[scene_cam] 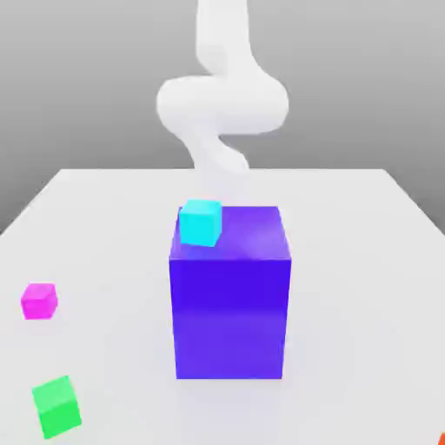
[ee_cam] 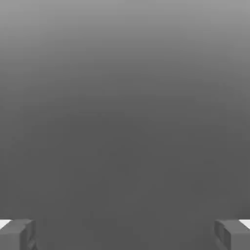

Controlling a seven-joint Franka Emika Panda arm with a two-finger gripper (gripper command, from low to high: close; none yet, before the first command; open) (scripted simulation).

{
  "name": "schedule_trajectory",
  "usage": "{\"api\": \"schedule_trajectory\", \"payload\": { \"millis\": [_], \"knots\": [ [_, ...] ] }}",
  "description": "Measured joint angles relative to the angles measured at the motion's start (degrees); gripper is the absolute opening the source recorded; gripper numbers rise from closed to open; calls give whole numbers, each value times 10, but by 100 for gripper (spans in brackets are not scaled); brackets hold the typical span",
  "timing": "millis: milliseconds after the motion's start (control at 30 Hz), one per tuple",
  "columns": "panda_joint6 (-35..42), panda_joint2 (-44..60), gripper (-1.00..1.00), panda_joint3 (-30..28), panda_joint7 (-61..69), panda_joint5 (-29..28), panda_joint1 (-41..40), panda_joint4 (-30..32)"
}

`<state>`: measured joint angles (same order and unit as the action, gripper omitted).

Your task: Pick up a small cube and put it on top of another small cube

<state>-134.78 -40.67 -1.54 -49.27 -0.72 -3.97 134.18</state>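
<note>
My tool [ee_cam: 125, 234] stands with its fingers [ee_cam: 18, 233] wide apart, holding nothing; a cyan cube [scene_cam: 201, 222] rests on the big blue block's [scene_cam: 229, 304] top corner. On the bench [scene_cam: 348, 261], a magenta cube [scene_cam: 39, 301] and a green cube [scene_cam: 56, 406] lie toward the exterior view's left.

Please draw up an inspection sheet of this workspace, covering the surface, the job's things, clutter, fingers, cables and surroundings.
Surface: white table, flat, bare between the blocks.
Job's things: cyan cube at the upper corner of the large blue block, on the exterior view's left; magenta cube and green cube apart on the table at the exterior view's left.
Clutter: an orange sliver at the frame's lower corner, exterior view's right; cannot tell what it is.
Fingers: gripper open, fingers wide apart, nothing between them.
Cables: nothing seen.
Surroundings: plain grey backdrop; white arm behind the block.
</note>
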Motion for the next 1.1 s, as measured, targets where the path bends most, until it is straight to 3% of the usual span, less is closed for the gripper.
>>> {"api": "schedule_trajectory", "payload": {
  "millis": [467, 700, 933, 967, 1100],
  "knots": [
    [-170, 292, 0, -126, -174, -12, -206, 136],
    [-254, 443, 0, -187, -206, 57, -308, 202],
    [-358, 590, 0, -80, -124, 187, -406, 188],
    [-368, 602, -100, -68, -118, 195, -416, 185],
    [-368, 602, -100, -68, -119, 194, -416, 185]
  ]
}}
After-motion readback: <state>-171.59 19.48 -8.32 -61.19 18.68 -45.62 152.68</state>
